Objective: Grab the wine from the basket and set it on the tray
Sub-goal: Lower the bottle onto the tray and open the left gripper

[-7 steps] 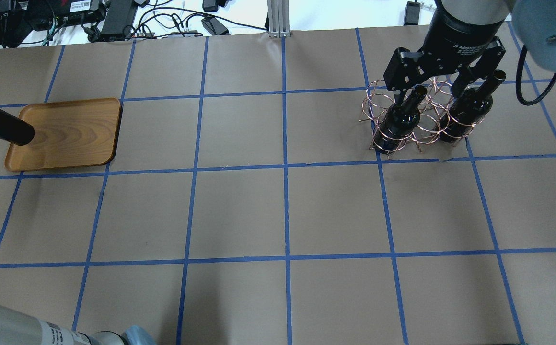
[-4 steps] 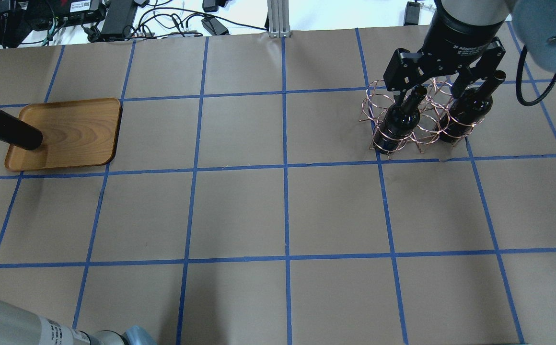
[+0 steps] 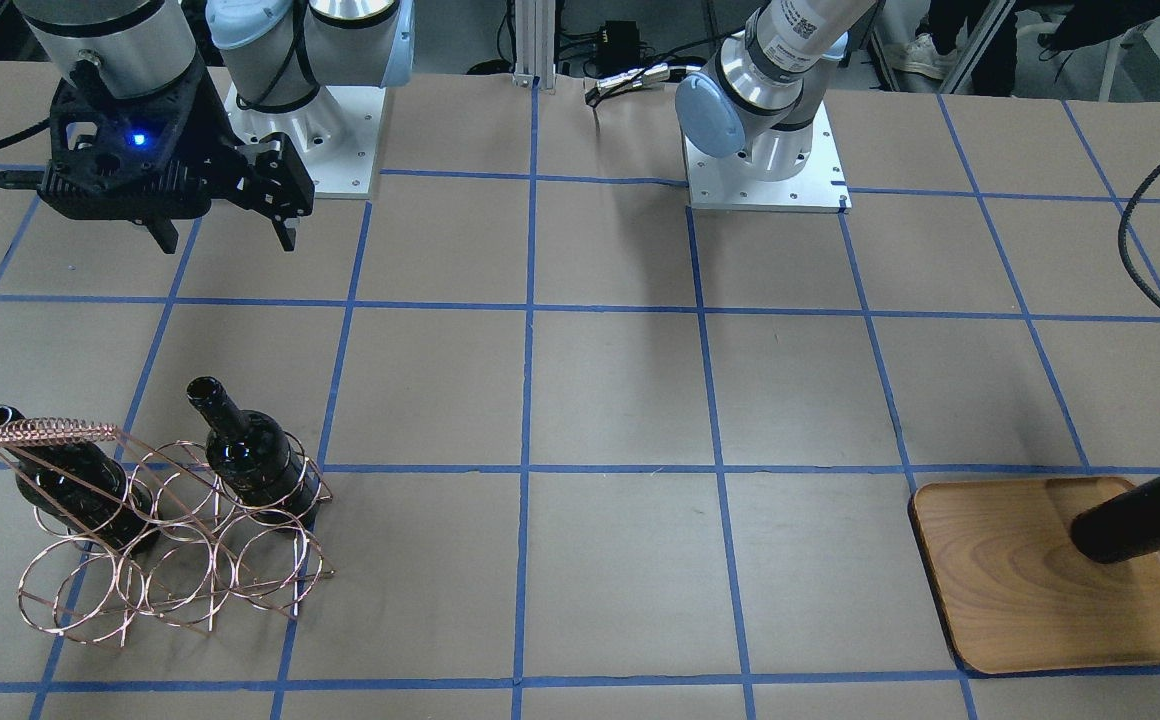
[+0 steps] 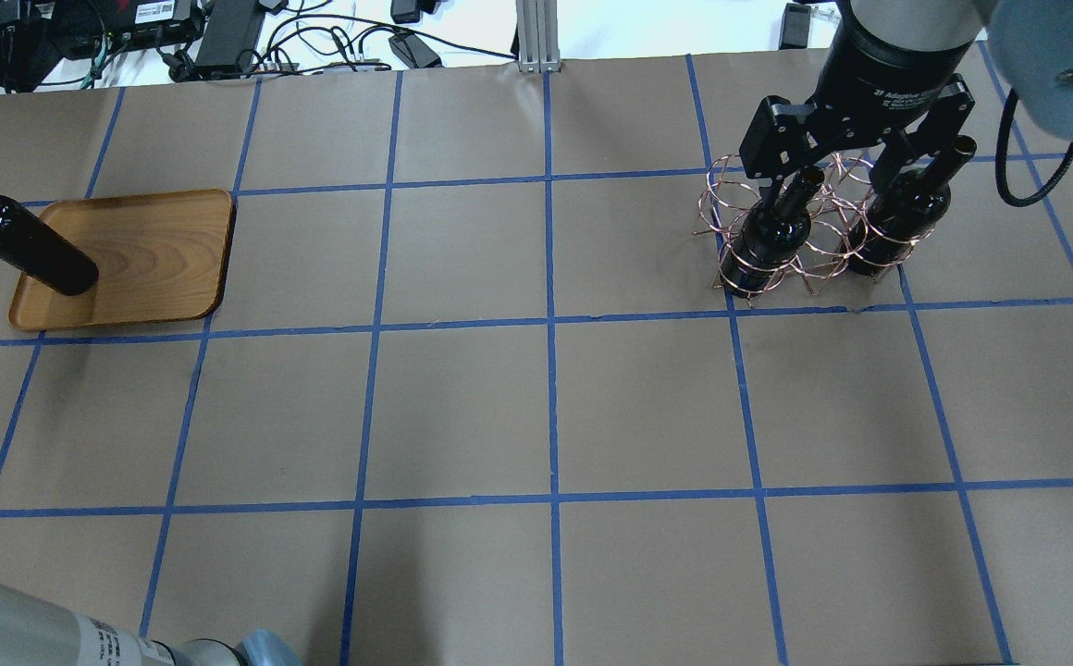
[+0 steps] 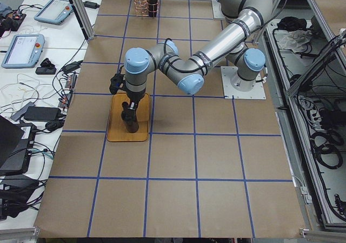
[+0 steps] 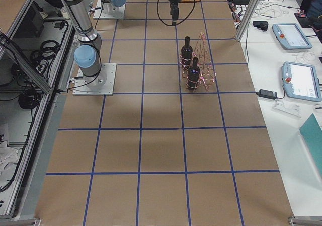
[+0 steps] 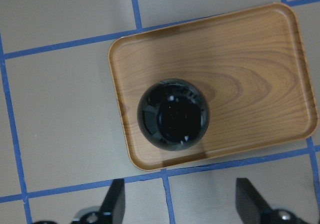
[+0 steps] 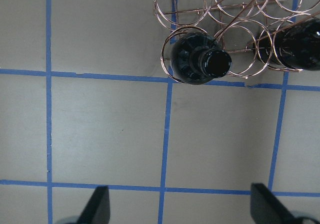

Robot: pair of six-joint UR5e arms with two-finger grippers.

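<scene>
One black wine bottle [image 7: 172,116] stands upright on the left part of the wooden tray [image 7: 250,59], seen from straight above. My left gripper [image 7: 182,204] is open above it, fingers wide apart and clear of the glass. The same bottle [image 4: 37,254] and tray [image 4: 166,240] sit at the overhead view's left edge. Two more bottles [image 4: 772,236] [image 4: 902,217] stand in the copper wire basket [image 4: 823,245]. My right gripper [image 4: 828,176] hangs open and empty above the basket; the right wrist view shows a bottle [image 8: 197,59] at the basket's [image 8: 200,4] corner.
Cables and power bricks [image 4: 222,37] lie beyond the table's far edge beside an aluminium post [image 4: 536,37]. Teach pendants [image 6: 297,34] lie on a side table. The two arm bases [image 3: 765,150] stand at the robot's edge. Blue tape lines grid the brown table.
The bottle at the tray has shifted right and down in the overhead view, further over the tray. The right gripper and the basket have not moved.
</scene>
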